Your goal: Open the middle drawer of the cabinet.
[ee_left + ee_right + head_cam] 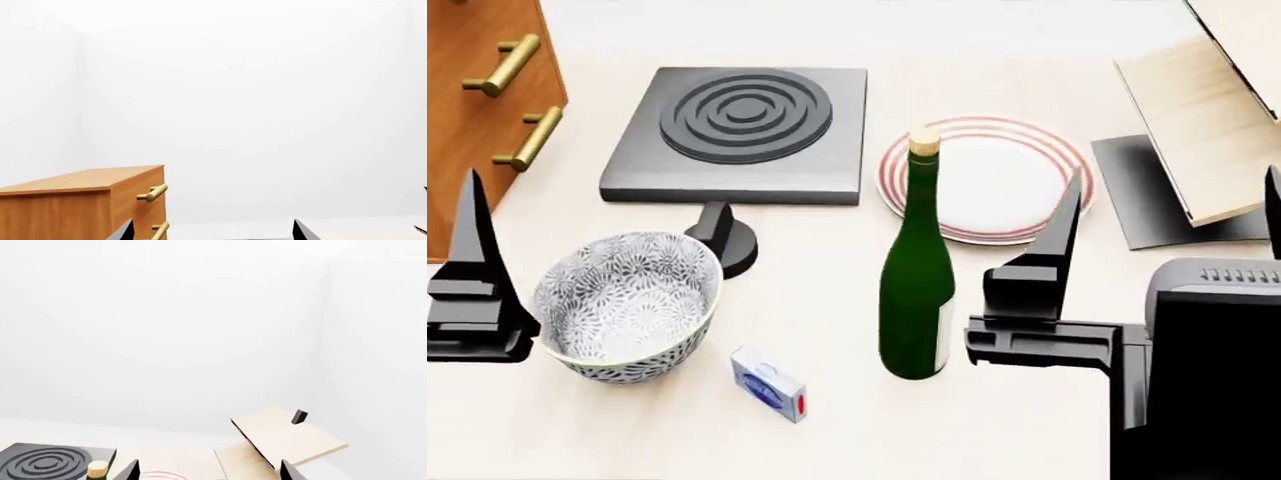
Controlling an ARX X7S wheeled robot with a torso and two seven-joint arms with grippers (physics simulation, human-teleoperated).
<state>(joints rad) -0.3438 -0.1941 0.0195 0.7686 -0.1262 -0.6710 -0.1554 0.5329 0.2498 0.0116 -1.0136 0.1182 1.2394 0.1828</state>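
Cabinet point(481, 110) stood at the counter's far left corner, drawer fronts facing across toward the black hob point(741, 130). Head view showed two brass handles; the left wrist view showed the top one and part of the next, so the middle drawer point(143, 225) sat just under the top.

Left pincer point(212, 232) hung low beside the patterned bowl point(627, 300), tips spread wide, holding nothing, well apart from any handle. Right pincer point(208, 471) also spread and empty, near the green bottle point(918, 270) and striped plate point(994, 180).

Judgement: left arm was the natural one. It should rise clear of the bowl, align its gap across the middle bar handle, not the top one, pinch squarely, then pull straight out along the drawer's travel.
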